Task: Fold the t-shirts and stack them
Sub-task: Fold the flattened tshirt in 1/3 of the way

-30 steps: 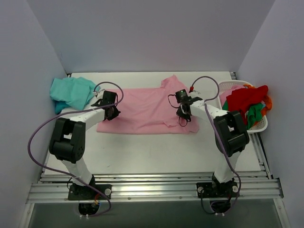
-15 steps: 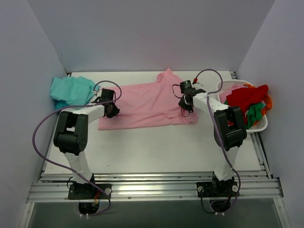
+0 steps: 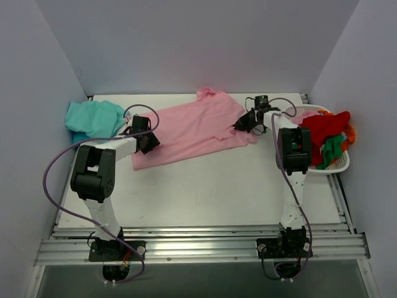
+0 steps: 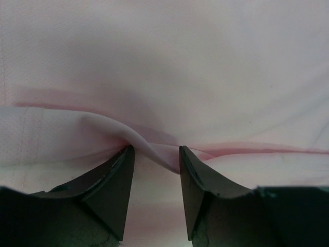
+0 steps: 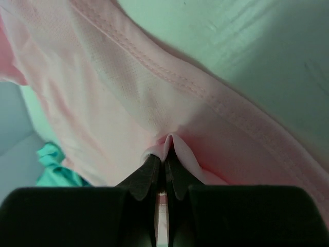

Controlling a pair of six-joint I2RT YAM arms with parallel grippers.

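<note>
The pink t-shirt (image 3: pixel 186 127) lies spread and slanted across the back of the table. My left gripper (image 3: pixel 147 141) sits at its near-left corner. In the left wrist view the left gripper (image 4: pixel 154 154) is open, and a raised fold of pink t-shirt (image 4: pixel 164 62) runs between the tips without being pinched. My right gripper (image 3: pixel 240 126) is at the shirt's right edge. In the right wrist view the right gripper (image 5: pixel 165 154) is shut on a pinch of pink t-shirt (image 5: pixel 118 103) near its hem. The teal t-shirt (image 3: pixel 93 119) lies crumpled at the back left.
A white basket (image 3: pixel 338 162) at the right edge holds red, green and orange garments (image 3: pixel 322 130). Walls close in the table on the left, back and right. A corner of the teal t-shirt (image 5: pixel 51 167) shows in the right wrist view.
My left gripper's jaws have opened and let go of the pink shirt's left edge. The right gripper has pulled the shirt toward the back, leaving it slanted.
</note>
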